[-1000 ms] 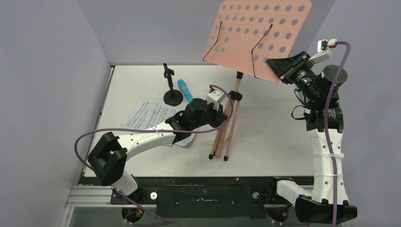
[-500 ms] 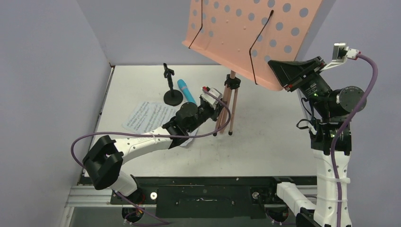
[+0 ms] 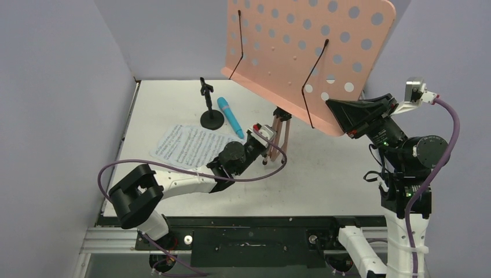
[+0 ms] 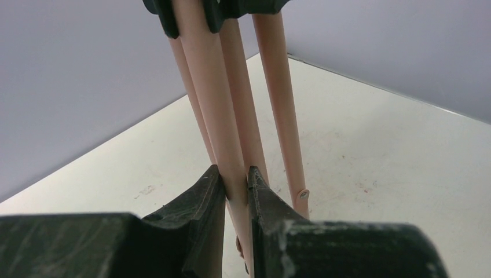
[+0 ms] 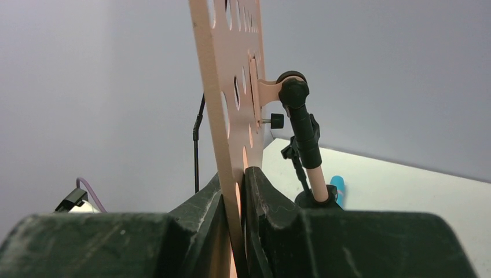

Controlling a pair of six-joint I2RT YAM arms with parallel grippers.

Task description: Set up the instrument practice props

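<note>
Stand [image 3: 307, 46]: legs [image 4: 231, 104] bunched.
My left fingers [image 4: 204, 194]: clamped on one leg.
My right fingers [image 5: 202, 200]: pinching the plate [image 5: 217, 69].
Method: move both together, no twisting; then spread legs.

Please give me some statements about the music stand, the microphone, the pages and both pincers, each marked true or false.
1. The left pincer is shut on one leg of the pink music stand. True.
2. The right pincer is open, apart from the stand's plate. False: it is shut on the plate's edge.
3. The blue microphone lies on the table. True.
4. The sheet-music pages rest on the stand's plate. False: they lie on the table.
</note>
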